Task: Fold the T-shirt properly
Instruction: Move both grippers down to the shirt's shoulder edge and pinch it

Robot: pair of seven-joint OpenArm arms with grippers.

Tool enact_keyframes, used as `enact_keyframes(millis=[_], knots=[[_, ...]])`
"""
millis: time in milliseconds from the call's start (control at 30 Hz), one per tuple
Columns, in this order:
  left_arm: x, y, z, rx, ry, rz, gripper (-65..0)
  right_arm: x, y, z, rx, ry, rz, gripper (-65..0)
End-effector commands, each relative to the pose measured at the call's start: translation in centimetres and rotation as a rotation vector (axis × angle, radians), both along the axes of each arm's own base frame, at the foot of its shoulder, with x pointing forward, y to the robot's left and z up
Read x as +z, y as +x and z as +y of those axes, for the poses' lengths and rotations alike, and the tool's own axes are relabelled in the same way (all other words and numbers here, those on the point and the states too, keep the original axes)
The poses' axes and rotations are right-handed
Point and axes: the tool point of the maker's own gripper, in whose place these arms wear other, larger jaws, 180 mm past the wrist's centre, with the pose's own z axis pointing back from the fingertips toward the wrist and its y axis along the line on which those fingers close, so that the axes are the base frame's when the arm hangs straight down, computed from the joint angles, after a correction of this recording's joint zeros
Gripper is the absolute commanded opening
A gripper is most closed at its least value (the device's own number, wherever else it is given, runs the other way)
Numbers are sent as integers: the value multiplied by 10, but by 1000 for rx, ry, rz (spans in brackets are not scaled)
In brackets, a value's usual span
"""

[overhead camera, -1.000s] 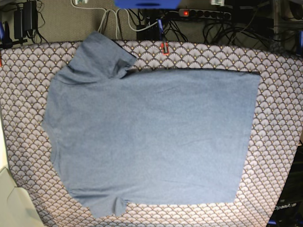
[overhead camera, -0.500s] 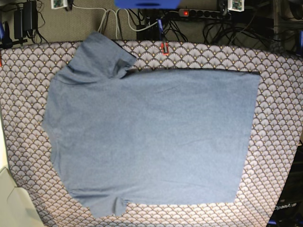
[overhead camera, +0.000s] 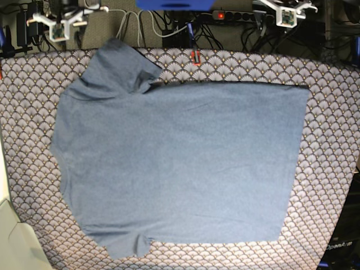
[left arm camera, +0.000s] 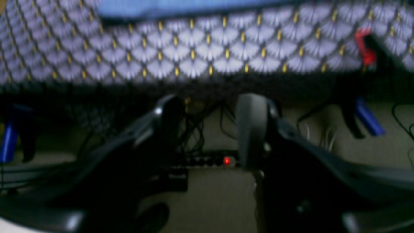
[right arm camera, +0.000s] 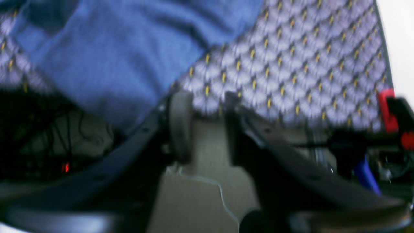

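T-shirt (overhead camera: 180,163) flat, no print visible, "OpenArm" label (overhead camera: 339,244) bottom corner, both grippers (left arm camera: 210,126) (right arm camera: 203,123) open, empty

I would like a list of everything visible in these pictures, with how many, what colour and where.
T-shirt: one, slate blue, spread flat across the middle of the table, one sleeve reaching the far edge.
Tablecloth: one, lilac scallop pattern with yellow dots, covering the table.
Clamps: at least one, red and black, at the far table edge.
Power strip: one, black with a red light, on the floor beyond the table.
Cables: several, black and white, on the floor beyond the table.
Left gripper: one, dark, open, beyond the far edge.
Right gripper: one, dark, open, at the far edge beside the sleeve.
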Motion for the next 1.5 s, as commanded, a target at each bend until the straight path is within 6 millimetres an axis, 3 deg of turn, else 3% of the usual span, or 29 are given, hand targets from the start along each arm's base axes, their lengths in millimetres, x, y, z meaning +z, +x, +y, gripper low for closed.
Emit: enact_keyframes(millis=[0, 200, 400, 533, 667, 867, 1133, 1300, 1467], knots=[[9, 8, 1, -3, 6, -41, -332, 10, 7, 1, 10, -2, -45, -374], [15, 38, 2, 6, 6, -122, -330, 11, 27, 3, -52, 107, -99, -321], [9, 52, 3, 10, 7, -93, -330, -12, 29, 24, -76, 392, 49, -323], [10, 53, 6, 14, 16, -95, -330, -16, 30, 33, -83, 484, 86, -324], [17, 63, 29, 81, 29, -133, -330, -17, 34, 33, -90, 507, 77, -324], [33, 67, 74, 217, -18, -188, -330, -34, 32, 29, -111, 509, 110, -324], [26, 69, 80, 202, -26, -170, -330, -56, 29, 23, -140, 510, 152, -324], [13, 65, 85, 218, -25, -142, -331, -56, 34, 30, -99, 527, 146, -324], [9, 63, 86, 223, -25, -131, -331, -70, 27, 31, -106, 535, 183, -325]])
